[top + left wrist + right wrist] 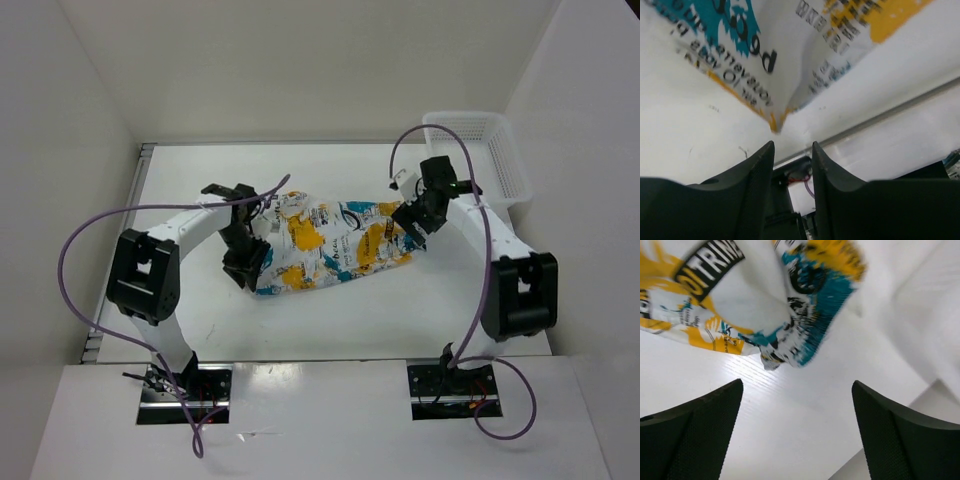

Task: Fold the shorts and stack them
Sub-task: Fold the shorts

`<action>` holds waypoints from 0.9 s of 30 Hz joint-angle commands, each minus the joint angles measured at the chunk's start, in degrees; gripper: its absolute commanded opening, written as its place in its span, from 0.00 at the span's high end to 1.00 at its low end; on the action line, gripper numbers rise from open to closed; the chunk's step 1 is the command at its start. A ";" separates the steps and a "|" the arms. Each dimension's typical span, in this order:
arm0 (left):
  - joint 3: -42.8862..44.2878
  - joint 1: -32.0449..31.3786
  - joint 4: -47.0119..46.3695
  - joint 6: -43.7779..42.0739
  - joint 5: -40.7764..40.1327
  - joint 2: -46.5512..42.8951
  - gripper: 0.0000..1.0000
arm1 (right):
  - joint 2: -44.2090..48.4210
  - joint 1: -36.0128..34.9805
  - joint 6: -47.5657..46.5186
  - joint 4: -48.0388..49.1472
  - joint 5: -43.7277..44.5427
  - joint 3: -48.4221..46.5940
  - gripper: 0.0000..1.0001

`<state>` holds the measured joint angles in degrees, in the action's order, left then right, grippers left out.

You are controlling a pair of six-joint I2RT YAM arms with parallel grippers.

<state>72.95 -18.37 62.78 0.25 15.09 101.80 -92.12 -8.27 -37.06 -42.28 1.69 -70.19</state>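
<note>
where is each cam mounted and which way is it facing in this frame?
Top external: fixed above and behind the bases, looking down on the table; shows the left arm, right arm, the shorts between them, and the basket at far right.
Left wrist: on the left arm, low, looking down at the table past the left fingers at a corner of the shorts.
Right wrist: on the right arm, looking down past the wide-spread right fingers at the shorts' edge.
Shared: all three see the shorts and the table.

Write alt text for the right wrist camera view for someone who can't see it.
Bunched white shorts printed in teal, yellow-orange and black fill the top of the frame, on a white table. Below them the right end effector is wide open, its two dark fingers holding nothing.
</note>
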 commanded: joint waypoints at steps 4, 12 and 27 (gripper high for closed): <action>19.74 2.29 -0.34 -0.25 -1.37 -2.86 0.50 | 14.87 -7.35 3.54 7.80 -4.95 -5.57 0.33; 33.56 2.29 -14.35 -0.25 -6.04 15.96 0.54 | -7.27 -11.24 12.98 13.45 -3.73 -13.82 0.95; 35.41 10.63 -22.44 -0.25 -7.70 32.83 0.55 | -25.63 -8.43 22.27 22.14 6.99 -14.35 1.00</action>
<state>105.89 -11.27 42.70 0.23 10.02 129.82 -112.64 -18.74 -20.82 -26.81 1.69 -81.78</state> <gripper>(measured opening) 0.447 0.001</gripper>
